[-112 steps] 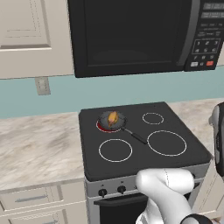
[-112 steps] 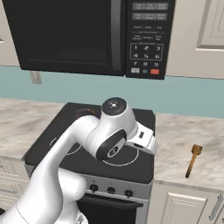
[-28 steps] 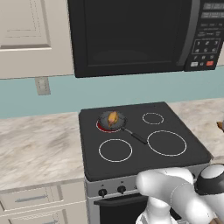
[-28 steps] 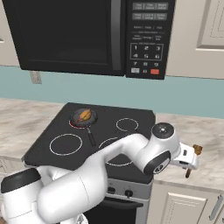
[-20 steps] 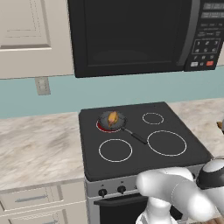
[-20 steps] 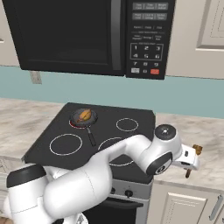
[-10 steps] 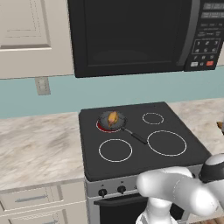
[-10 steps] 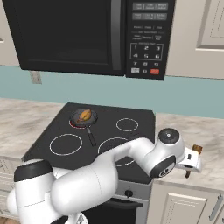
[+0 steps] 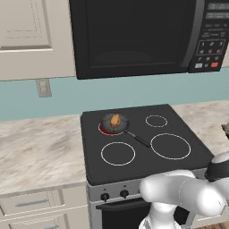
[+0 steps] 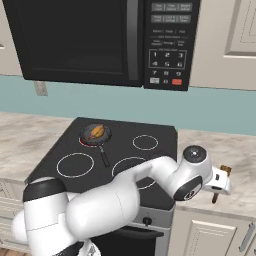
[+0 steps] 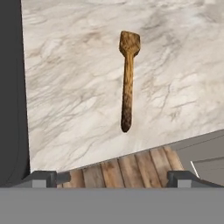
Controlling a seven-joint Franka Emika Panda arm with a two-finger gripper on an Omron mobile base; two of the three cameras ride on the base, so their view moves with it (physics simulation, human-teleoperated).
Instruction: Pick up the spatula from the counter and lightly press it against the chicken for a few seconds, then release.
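A wooden spatula (image 11: pixel 127 83) lies flat on the marble counter (image 11: pixel 74 87) right of the stove, blade away from the counter's front edge. Its blade (image 10: pixel 225 170) and handle end (image 10: pixel 215 198) peek out from behind my hand in the right base view, and its tip (image 9: pixel 225 129) touches the left base view's right edge. My gripper (image 11: pixel 113 178) hovers above the handle end, open, with nothing between the fingertips (image 11: pixel 43 178). The chicken (image 10: pixel 98 131) sits in a small black pan (image 10: pixel 92 135) on the stove's back-left burner, also seen as chicken (image 9: pixel 115 120).
The black stovetop (image 9: pixel 147 147) has several ring burners, and the pan's handle (image 9: pixel 136 139) points toward its middle. A microwave (image 10: pixel 100 40) hangs above. The stove's dark side (image 11: pixel 11 87) borders the counter. Wooden floor (image 11: pixel 127 168) shows past the counter's front edge.
The arm has swung from above the stove out to the right counter and, over the last second, shifted a little further right over the spatula. The jaws stayed open.
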